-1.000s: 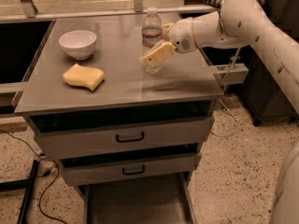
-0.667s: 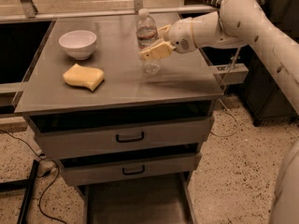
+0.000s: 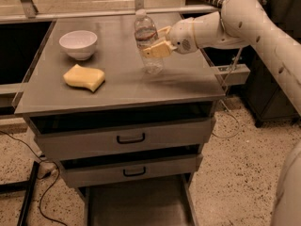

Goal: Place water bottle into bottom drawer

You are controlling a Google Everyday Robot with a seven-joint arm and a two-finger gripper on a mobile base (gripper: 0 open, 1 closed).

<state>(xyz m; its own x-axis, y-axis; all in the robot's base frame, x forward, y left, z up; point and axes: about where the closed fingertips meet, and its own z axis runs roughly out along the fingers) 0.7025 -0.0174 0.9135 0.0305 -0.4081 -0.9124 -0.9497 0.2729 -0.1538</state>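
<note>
The water bottle [image 3: 146, 40], clear with a white cap and a red label band, is on the grey cabinet top [image 3: 117, 86], right of centre, leaning with its cap to the left. My gripper [image 3: 159, 41] reaches in from the right and is shut on the bottle's middle, one tan finger [image 3: 157, 49] in front and the other behind. The bottle's base is at the tabletop or just above it; I cannot tell which. The bottom drawer [image 3: 136, 204] is pulled out at the cabinet's foot, a dark flat tray.
A white bowl [image 3: 78, 43] stands at the back left of the top, and a yellow sponge [image 3: 84, 77] lies in front of it. Two shut drawers with black handles [image 3: 130, 139] sit above the open one. Cables lie on the floor at the left.
My gripper has closed on the bottle. The bottle's top has tipped to the left.
</note>
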